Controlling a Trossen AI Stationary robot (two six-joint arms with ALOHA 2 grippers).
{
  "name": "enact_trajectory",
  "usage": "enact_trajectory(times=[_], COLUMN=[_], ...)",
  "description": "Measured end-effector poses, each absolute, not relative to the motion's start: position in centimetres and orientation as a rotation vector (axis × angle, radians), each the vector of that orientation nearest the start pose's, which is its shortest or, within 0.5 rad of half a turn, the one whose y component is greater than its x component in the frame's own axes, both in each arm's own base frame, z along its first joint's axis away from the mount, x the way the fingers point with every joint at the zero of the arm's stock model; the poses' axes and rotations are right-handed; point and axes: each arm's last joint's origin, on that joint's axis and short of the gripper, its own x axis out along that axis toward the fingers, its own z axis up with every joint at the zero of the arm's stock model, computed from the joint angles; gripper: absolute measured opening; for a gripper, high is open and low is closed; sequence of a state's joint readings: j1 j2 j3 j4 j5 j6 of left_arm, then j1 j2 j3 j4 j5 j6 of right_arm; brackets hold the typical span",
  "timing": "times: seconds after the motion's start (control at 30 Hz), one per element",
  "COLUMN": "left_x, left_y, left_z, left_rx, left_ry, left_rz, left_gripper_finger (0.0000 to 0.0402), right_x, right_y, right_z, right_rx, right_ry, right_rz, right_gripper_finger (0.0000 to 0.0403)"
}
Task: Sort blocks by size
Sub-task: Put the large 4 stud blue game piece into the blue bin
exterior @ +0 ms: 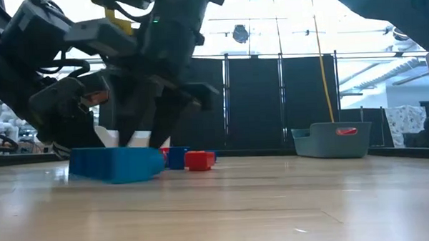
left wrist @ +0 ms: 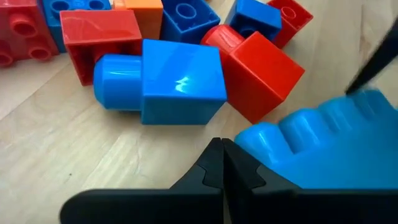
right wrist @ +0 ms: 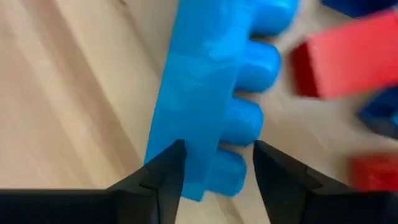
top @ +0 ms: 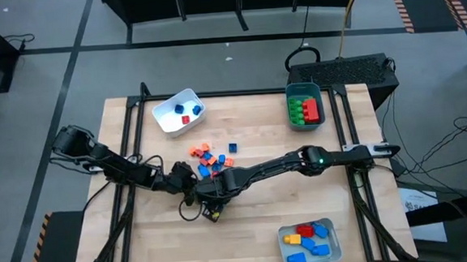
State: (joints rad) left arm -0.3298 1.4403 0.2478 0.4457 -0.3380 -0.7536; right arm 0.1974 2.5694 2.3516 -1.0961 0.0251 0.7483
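Note:
A long blue brick [right wrist: 205, 93] lies on its side on the table, its studs level; it also shows in the low view [exterior: 116, 163]. My right gripper [right wrist: 217, 158] points down over one end of it, open, one finger by the flat face and one by the studs. My left gripper [left wrist: 222, 155] is shut and low at the table, right beside the brick's stud end [left wrist: 280, 134]. A pile of small red, blue and orange blocks [top: 211, 157] lies just beyond both grippers [top: 201, 194]. My left gripper: its shut fingers [left wrist: 249, 177] stand close against the long blue brick's end, but I cannot tell whether they touch it. My right gripper: one fingertip [right wrist: 174, 158] stands at the brick's flat face [right wrist: 186, 143], while a narrow gap shows between the other fingertip and the studs; whether it touches, I cannot tell.
A white tray [top: 167, 111] with blue and red blocks stands at the far left. A teal tray [top: 290, 103] with green and red blocks stands at the far right. A grey tray [top: 330, 227] with blue, red and yellow blocks sits near the front right.

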Motion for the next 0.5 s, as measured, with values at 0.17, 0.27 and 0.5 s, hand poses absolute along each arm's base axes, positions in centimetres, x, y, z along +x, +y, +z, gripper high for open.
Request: enact_trajectory(times=[0.17, 0.27, 0.5], left_x=[19.6, 19.7, 19.8], left_y=[-5.7, -5.7, -5.8], left_z=[9.8, 9.9, 10.0], left_rx=[-0.491, -0.500, -0.498], left_ry=[0.627, 0.607, 0.597], left_rz=[0.257, 0.249, 0.241], left_gripper_finger=[0.0002, 0.0002, 0.0002], right_x=[50.4, 50.2, 50.2], right_y=[9.9, 9.9, 10.7], right_z=[15.7, 15.7, 17.8], right_rx=[0.446, 0.442, 0.358], right_ry=[1.335, 1.352, 1.280], right_rz=[-0.351, -0.345, -0.262], right_gripper_finger=[0.0145, 0.0140, 0.0139])
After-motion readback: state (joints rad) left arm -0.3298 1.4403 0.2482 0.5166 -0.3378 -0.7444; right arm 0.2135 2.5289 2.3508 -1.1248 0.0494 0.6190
